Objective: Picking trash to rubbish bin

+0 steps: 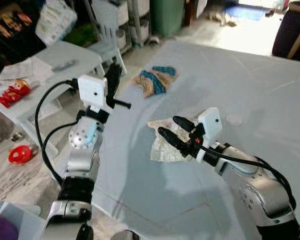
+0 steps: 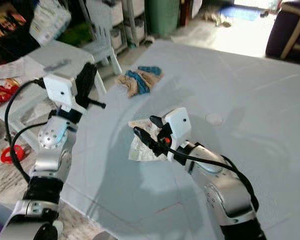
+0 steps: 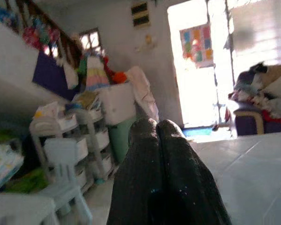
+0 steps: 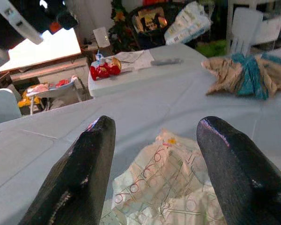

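Tabletop (image 1: 250, 90), pale grey, spreads wide and bare on the robot's right, its near edge running diagonally past the left arm. The right pincer (image 1: 176, 131) hangs spread wide just above the crumpled printed paper wrapper (image 1: 162, 145); I cannot tell whether a finger touches it. In the right wrist view the wrapper (image 4: 168, 187) lies between both fingers. The left pincer (image 1: 112, 80) is raised at the tabletop's edge, fingers pressed together, holding nothing. Farther off lies a tan-and-teal cloth (image 1: 154, 80); beyond it, a green bin (image 1: 166, 15) on the floor.
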You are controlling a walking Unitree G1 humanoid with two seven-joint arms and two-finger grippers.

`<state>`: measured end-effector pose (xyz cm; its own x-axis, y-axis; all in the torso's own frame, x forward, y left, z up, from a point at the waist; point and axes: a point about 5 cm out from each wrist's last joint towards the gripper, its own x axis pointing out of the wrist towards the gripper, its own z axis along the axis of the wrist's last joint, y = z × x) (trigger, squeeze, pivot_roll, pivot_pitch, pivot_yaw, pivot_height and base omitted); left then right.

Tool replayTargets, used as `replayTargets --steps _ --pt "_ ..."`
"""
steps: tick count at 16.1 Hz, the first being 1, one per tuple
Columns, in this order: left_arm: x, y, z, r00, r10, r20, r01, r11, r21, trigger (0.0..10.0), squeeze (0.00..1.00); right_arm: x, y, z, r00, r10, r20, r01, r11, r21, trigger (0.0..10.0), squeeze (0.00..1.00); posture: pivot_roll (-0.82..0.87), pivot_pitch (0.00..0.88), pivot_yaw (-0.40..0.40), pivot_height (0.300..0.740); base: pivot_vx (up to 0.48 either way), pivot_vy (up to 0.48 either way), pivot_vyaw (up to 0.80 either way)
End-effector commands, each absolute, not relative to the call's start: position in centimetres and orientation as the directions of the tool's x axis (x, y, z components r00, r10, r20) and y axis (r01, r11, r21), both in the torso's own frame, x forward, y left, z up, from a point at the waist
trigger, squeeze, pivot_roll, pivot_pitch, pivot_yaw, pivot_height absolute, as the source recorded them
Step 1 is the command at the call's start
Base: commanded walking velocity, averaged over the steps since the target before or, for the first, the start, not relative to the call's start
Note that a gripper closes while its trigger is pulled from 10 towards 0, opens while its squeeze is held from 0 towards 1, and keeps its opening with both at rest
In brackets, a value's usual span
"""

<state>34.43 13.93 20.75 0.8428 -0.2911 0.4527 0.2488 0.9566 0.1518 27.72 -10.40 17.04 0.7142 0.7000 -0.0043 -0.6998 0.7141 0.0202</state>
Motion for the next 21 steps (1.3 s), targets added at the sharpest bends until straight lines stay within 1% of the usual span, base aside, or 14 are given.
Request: replayTargets --steps 1,3,7,10,12,16,18,19,21 --pt "34.5 14.3 21.0 0.856 -0.271 0.44 0.226 0.962 0.153 10.0 1.0 27.8 -9.9 17.3 0.699 0.715 0.011 -0.715 0.699 0.011 10.0 0.0 -0.06 0.048 0.082 0.74 0.0 0.0 0.0" --pt "35.4 14.0 21.3 0.861 -0.267 0.433 0.245 0.964 0.106 10.0 1.0 27.9 -10.3 17.1 0.71 0.704 0.011 -0.704 0.71 0.005 10.0 0.0 -0.08 0.057 0.084 0.74 0.0 0.0 0.0" --pt "36.6 13.7 22.2 0.87 -0.255 0.421 0.239 0.967 0.092 10.0 1.0 27.3 -10.7 17.0 0.727 0.686 0.01 -0.686 0.727 -0.006 10.0 0.0 -0.11 0.078 0.084 0.74 0.0 0.0 0.0" --pt "36.9 13.7 22.0 0.877 -0.248 0.411 0.237 0.968 0.078 10.0 1.0 27.1 -10.9 17.0 0.727 0.686 0.002 -0.686 0.727 -0.017 10.0 0.0 -0.11 0.084 0.076 0.74 0.0 0.0 0.0" --pt "37.3 14.0 21.2 0.893 -0.242 0.38 0.236 0.97 0.062 10.0 1.0 26.9 -11.0 17.1 0.731 0.682 0.001 -0.682 0.731 -0.019 10.0 0.0 -0.14 0.099 0.071 0.74 0.0 0.0 0.0" --pt "38.5 13.3 20.0 0.91 -0.278 0.307 0.273 0.96 0.062 10.0 1.0 23.7 -11.0 16.5 0.649 0.758 -0.069 -0.757 0.652 0.042 10.0 0.0 -0.2 0.151 0.06 0.74 0.0 0.0 0.0" --pt "39.4 11.5 19.8 0.91 -0.328 0.253 0.324 0.944 0.057 10.0 1.0 20.3 -11.6 16.0 0.575 0.803 -0.155 -0.799 0.593 0.106 10.0 0.0 -0.27 0.207 0.044 0.74 0.0 0.0 0.0" --pt "39.5 11.2 19.8 0.909 -0.333 0.248 0.33 0.942 0.056 10.0 1.0 20.0 -11.7 16.0 0.568 0.807 -0.163 -0.802 0.587 0.113 10.0 0.0 -0.28 0.212 0.043 0.74 0.0 0.0 0.0" --pt "40.0 9.6 20.0 0.906 -0.364 0.216 0.361 0.931 0.052 10.0 1.0 17.6 -12.1 16.1 0.534 0.819 -0.208 -0.807 0.567 0.163 10.0 0.0 -0.33 0.258 0.031 0.74 0.0 0.0 0.0"
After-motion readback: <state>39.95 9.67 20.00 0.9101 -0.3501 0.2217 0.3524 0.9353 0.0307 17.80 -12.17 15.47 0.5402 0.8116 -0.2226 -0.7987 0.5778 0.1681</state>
